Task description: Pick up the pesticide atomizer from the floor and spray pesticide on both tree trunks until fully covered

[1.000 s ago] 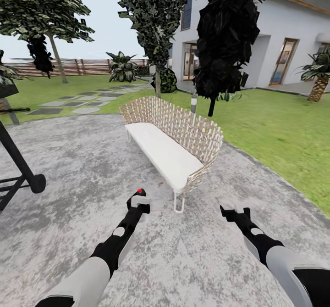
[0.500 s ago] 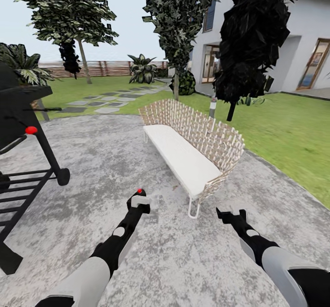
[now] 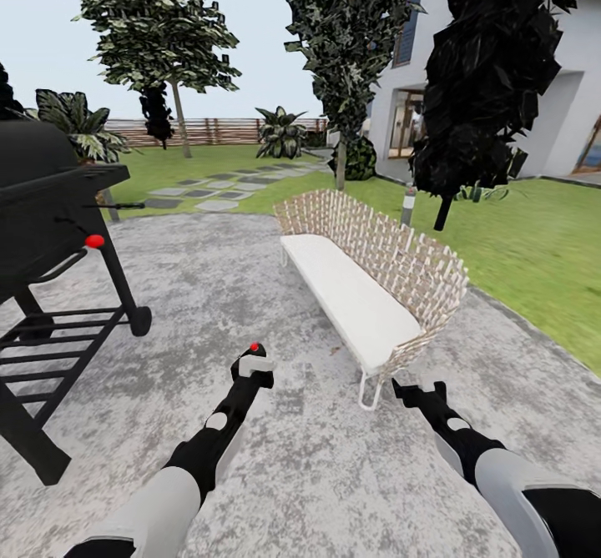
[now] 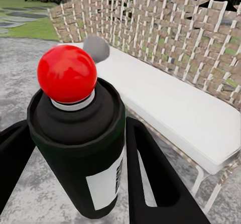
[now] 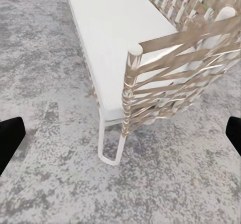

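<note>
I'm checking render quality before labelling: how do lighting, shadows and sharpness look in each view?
Head view: flat, even light, no cast shadow under the bench, wide-angle bending at the edges. Left wrist view: the pesticide atomizer in the left pincer is sharp, with a soft highlight on its red cap. Right wrist view: the paving is slightly soft; the right pincer fingers are plain black.

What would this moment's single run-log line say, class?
left gripper: shut on pesticide atomizer | right gripper: open, empty | ahead: wicker bench | grill to the left
</note>
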### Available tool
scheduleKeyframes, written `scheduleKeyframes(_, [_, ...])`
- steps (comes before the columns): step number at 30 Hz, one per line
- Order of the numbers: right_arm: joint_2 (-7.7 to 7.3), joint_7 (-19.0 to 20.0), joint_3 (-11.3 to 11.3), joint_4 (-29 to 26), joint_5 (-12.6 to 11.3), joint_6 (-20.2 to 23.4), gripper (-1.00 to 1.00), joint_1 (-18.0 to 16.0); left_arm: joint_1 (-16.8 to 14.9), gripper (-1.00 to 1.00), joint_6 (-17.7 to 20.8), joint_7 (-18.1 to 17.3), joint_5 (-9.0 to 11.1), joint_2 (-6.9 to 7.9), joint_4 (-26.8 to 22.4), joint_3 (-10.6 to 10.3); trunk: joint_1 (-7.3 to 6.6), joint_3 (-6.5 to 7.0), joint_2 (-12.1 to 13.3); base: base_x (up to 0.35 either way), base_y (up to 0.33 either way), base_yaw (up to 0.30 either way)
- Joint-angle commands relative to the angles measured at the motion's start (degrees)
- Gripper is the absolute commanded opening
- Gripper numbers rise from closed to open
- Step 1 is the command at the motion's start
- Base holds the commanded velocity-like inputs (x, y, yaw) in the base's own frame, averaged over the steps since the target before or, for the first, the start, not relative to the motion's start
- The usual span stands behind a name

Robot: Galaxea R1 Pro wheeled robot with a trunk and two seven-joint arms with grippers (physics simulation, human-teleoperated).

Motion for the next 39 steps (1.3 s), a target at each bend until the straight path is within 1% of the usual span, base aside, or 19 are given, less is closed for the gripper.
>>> scheduleKeyframes(1, [0.00,0.00,0.02,0.00,0.01,0.00,1.00,0.01,0.00,-1.00,0.00,0.06,-0.02,0.00,0.00,-0.01,-0.23,0.28,0.42,0.000,0.000,0.103])
scheduleKeyframes(7, [0.00,0.00,0.02,0.00,0.01,-0.04,1.00,0.03,0.00,-1.00,-0.02,0.06,-0.02,0.00,0.00,-0.04,-1.54,1.89,2.83,0.000,0.000,0.061])
scheduleKeyframes(31, [0.00,0.00,0.02,0.00,0.01,-0.07,1.00,0.39,0.00,-1.00,-0.02,0.06,-0.01,0.00,0.00,-0.06,-6.82,8.40,12.45,0.000,0.000,0.002])
scheduleKeyframes(39, [-0.08,0.05,0.05,-0.07,0.01,-0.02,1.00,0.40,0.00,-1.00,-0.02,0.00,-0.03,0.00,0.00,0.14,-6.82,8.62,12.45,0.000,0.000,0.000])
